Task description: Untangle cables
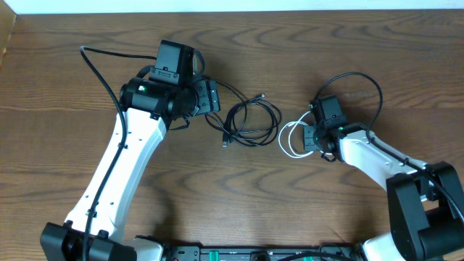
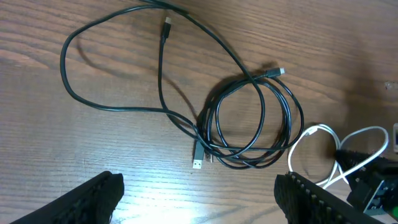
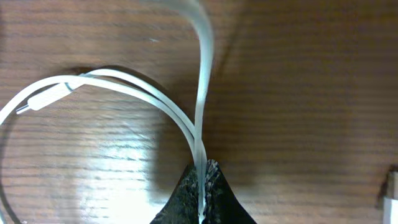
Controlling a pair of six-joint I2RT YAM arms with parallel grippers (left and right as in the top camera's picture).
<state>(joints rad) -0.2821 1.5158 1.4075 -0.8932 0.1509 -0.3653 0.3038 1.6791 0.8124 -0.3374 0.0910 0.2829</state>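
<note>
Pinching the white cable (image 3: 202,106) between its closed fingers, the right gripper (image 3: 202,200) sits low over the wooden table (image 1: 43,145), right of centre. In the right wrist view two white strands run together into the clenched pads, and one strand curves away left to a small white plug (image 3: 43,99) lying flat on the wood. From overhead, the white cable (image 1: 281,141) forms a small loop just left of the right gripper (image 1: 310,139).

The left gripper (image 1: 216,101) hovers farther left and slightly farther back, its jaws spread wide and holding nothing. Its two dark fingers (image 2: 93,199) frame the bottom corners of the left wrist view. The black cable (image 2: 208,127) lies ahead of them, apart from both, wound in a loose coil with a longer loop trailing off to one side. A USB plug (image 2: 197,163) rests at the coil's near edge.

Overhead, the black cable (image 1: 277,122) lies between the two grippers, just beside the white loop.
</note>
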